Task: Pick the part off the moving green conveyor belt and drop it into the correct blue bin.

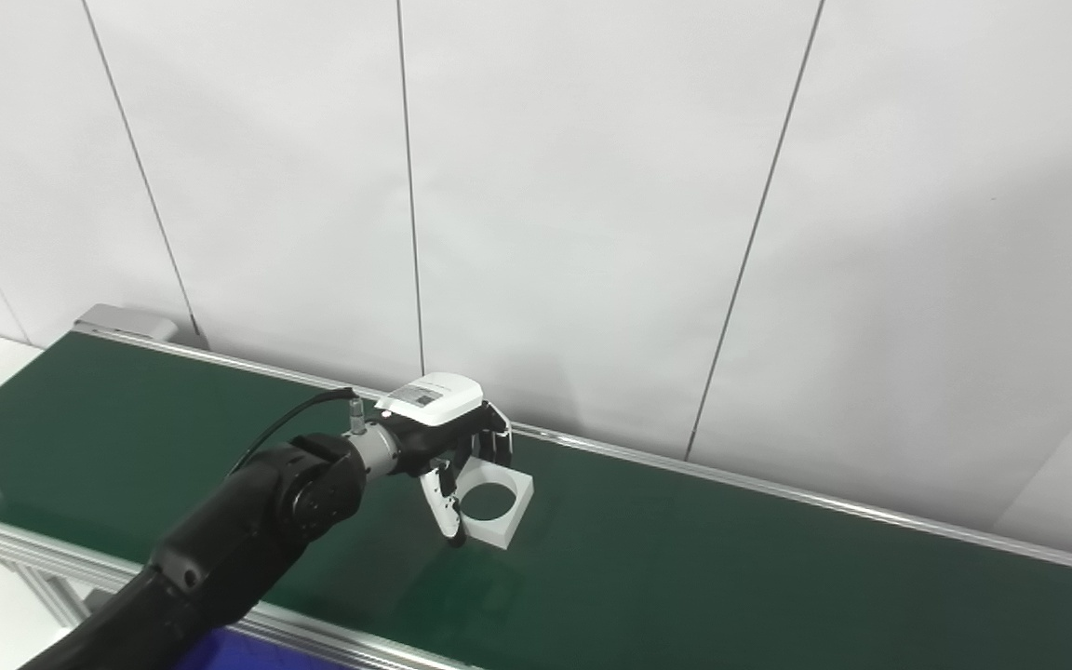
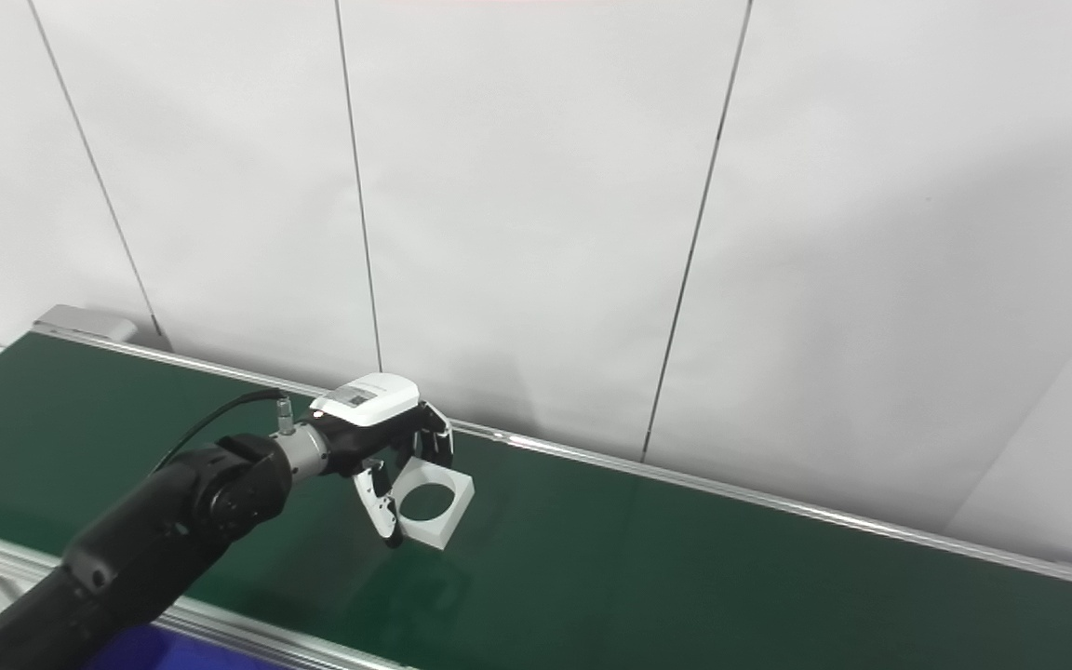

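Left hand [image 1: 443,437] grips white square part [image 1: 497,504] with round hole, on green belt [image 1: 685,558]

Bright, even light; soft shadows, sharp

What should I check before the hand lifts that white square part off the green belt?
1. Left hand at the white square part with a round hole: ok.
2. Thumb on the part's near edge, fingers on its far edge: ok.
3. Grip firmly closed: cannot tell.
4. Part flat on the green conveyor belt: cannot tell, its near side may be raised.
5. Blue bin in view: not ok, only a corner shows at the bottom edge.
6. Right hand clear: cannot tell, out of view.
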`<state>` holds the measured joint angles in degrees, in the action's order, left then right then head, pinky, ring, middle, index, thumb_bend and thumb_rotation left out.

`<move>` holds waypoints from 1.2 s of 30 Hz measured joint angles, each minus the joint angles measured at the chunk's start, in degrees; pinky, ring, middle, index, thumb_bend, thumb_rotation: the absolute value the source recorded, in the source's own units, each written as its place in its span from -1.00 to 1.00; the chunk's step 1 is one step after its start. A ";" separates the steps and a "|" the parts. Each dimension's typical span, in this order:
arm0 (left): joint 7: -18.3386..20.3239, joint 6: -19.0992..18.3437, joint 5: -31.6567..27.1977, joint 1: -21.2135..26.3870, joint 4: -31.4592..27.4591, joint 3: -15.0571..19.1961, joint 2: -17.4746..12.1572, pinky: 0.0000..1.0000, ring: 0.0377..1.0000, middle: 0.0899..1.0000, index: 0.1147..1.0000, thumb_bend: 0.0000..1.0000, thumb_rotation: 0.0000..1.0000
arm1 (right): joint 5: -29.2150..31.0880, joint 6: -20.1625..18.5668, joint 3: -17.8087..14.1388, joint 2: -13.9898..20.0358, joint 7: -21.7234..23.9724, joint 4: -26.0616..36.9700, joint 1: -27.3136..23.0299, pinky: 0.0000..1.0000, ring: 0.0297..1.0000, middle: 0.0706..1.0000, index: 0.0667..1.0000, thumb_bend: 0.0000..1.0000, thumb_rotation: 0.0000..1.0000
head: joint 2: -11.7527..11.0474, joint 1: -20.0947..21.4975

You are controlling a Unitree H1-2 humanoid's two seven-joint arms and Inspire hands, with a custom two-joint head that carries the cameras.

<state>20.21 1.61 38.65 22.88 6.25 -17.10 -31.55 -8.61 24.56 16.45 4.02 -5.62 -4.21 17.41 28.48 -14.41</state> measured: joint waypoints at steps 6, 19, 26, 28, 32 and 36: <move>1.12 -1.27 -0.74 -1.19 -4.00 1.95 -0.01 -0.24 -0.21 -0.21 -0.10 0.05 -1.00 | 0.01 0.00 -0.01 0.02 0.01 -0.01 -0.22 0.28 0.48 0.60 0.75 0.23 0.76 | 0.17 0.35; 3.61 -2.93 -4.68 -5.54 -13.84 7.00 -0.13 -0.29 -0.24 -0.20 -0.10 0.05 -1.00 | 0.25 0.00 -0.18 0.18 0.10 0.32 0.02 0.29 0.48 0.60 0.75 0.22 0.73 | 2.02 0.70; 6.51 -5.79 -5.71 -10.45 -22.97 9.52 -0.43 -0.31 -0.24 -0.21 -0.09 0.04 -1.00 | 0.27 0.00 -0.24 0.27 0.33 0.83 0.40 0.30 0.48 0.61 0.76 0.18 0.72 | 3.33 1.23; 7.19 -6.32 -6.28 -11.89 -25.51 10.15 -0.48 -0.31 -0.24 -0.21 -0.10 0.04 -1.00 | 0.28 0.00 -0.30 0.28 0.39 1.36 0.67 0.29 0.48 0.61 0.76 0.19 0.73 | 4.04 1.49; 7.75 -6.96 -6.63 -15.09 -30.43 11.24 -0.49 -0.30 -0.23 -0.20 -0.11 0.05 -1.00 | 0.36 0.00 -0.46 0.33 0.58 2.18 0.91 0.29 0.48 0.60 0.76 0.20 0.72 | 4.66 1.58; 7.72 -6.85 -6.70 -17.92 -33.08 12.29 -0.49 -0.25 -0.20 -0.19 -0.13 0.05 -1.00 | 0.46 0.00 -0.80 0.35 1.10 2.52 1.04 0.30 0.49 0.62 0.77 0.21 0.74 | 6.32 0.88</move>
<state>27.92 -5.24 31.95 4.96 -26.83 -4.81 -32.04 -8.16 24.56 15.65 4.37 -4.52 -1.70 18.45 34.79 -13.53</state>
